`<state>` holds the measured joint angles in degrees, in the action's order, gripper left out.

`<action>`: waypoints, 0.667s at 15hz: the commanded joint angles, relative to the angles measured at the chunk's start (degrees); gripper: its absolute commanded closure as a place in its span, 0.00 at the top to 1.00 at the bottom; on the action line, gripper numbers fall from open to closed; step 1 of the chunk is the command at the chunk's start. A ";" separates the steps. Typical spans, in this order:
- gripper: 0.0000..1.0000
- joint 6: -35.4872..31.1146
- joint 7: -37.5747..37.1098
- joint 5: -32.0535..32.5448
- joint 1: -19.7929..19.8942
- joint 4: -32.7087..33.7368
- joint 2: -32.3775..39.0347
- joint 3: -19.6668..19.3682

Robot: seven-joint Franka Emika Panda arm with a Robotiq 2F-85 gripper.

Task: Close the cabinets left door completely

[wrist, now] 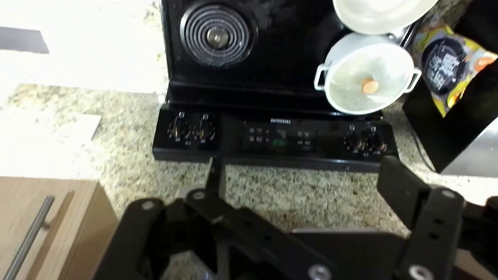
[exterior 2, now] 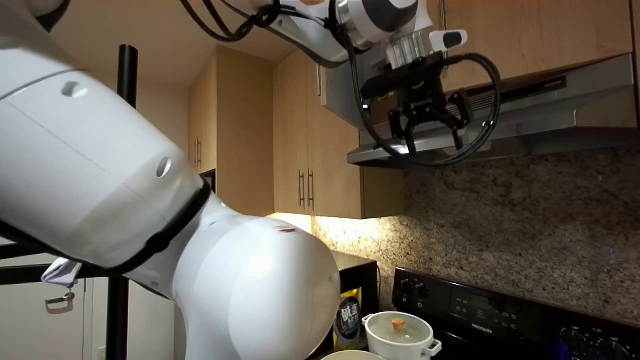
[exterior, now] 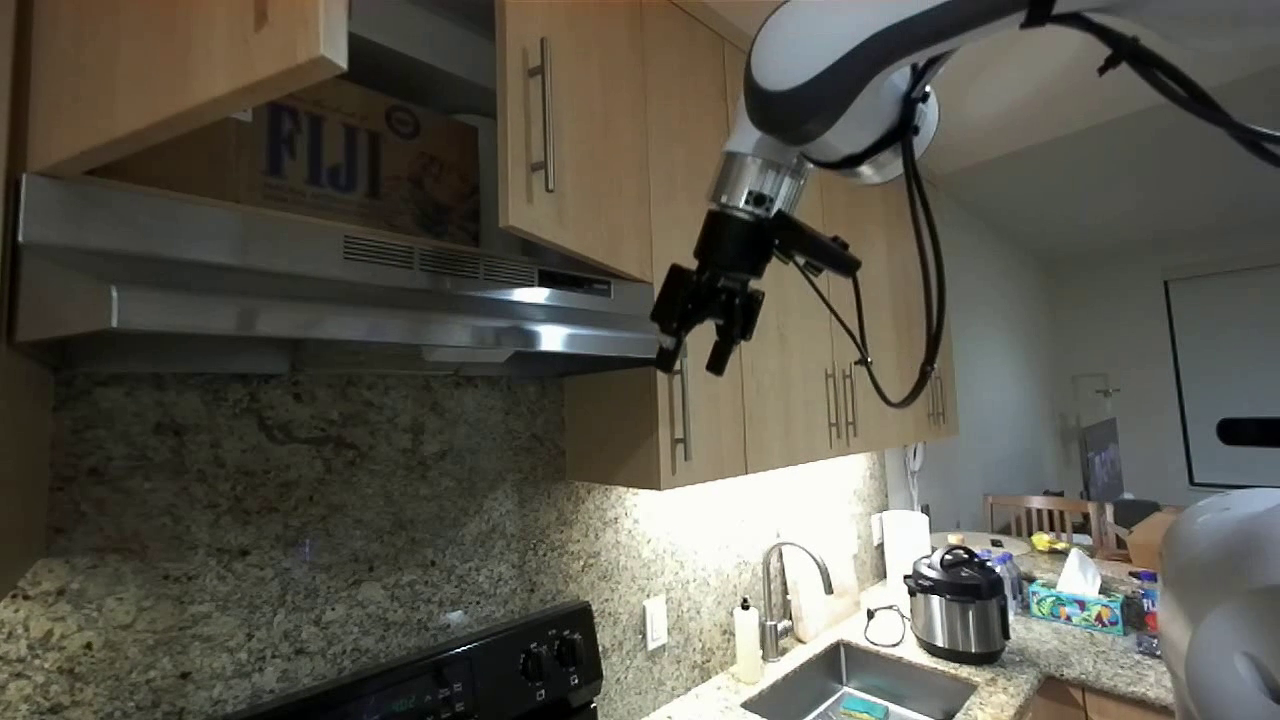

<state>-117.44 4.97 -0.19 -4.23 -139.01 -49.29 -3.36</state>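
Note:
The short light-wood cabinet (exterior: 415,30) is above the range hood and holds a FIJI box (exterior: 370,155). Its left door (exterior: 190,80) stands open in an exterior view, swung outward with its outer face showing. In an exterior view the left door's greyish inner face (exterior 2: 341,90) shows behind the arm, its handle at the outer edge. The right door (exterior: 590,130) looks slightly ajar. My gripper (exterior: 693,362) is open and empty, pointing down in front of the hood, apart from both doors; it also shows here (exterior 2: 435,146). In the wrist view, the gripper (wrist: 301,167) has nothing between its fingers; the left door is out of view.
The steel range hood (exterior: 330,290) juts out below the cabinet. Taller cabinets (exterior: 785,380) with bar handles adjoin it; one corner (wrist: 50,229) shows in the wrist view. Below are the black stove (wrist: 272,136), a white pot (wrist: 369,77) and a sink (exterior: 860,680).

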 commanded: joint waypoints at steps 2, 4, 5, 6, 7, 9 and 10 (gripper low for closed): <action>1.00 4.59 -5.22 -1.77 2.77 -4.32 3.97 1.37; 1.00 6.24 -8.22 -2.19 3.76 -5.99 5.65 1.55; 1.00 7.39 -9.14 -2.83 3.93 -6.56 6.68 1.29; 1.00 8.63 -9.64 -3.54 3.94 -7.12 7.76 1.01; 1.00 9.85 -10.54 -4.15 4.19 -7.57 8.79 1.07; 1.00 11.09 -11.65 -5.67 4.59 -8.53 10.05 0.95; 1.00 11.26 -12.01 -6.78 4.69 -9.13 10.15 0.70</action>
<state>-107.91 -5.00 -3.58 -0.69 -147.20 -40.42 -2.98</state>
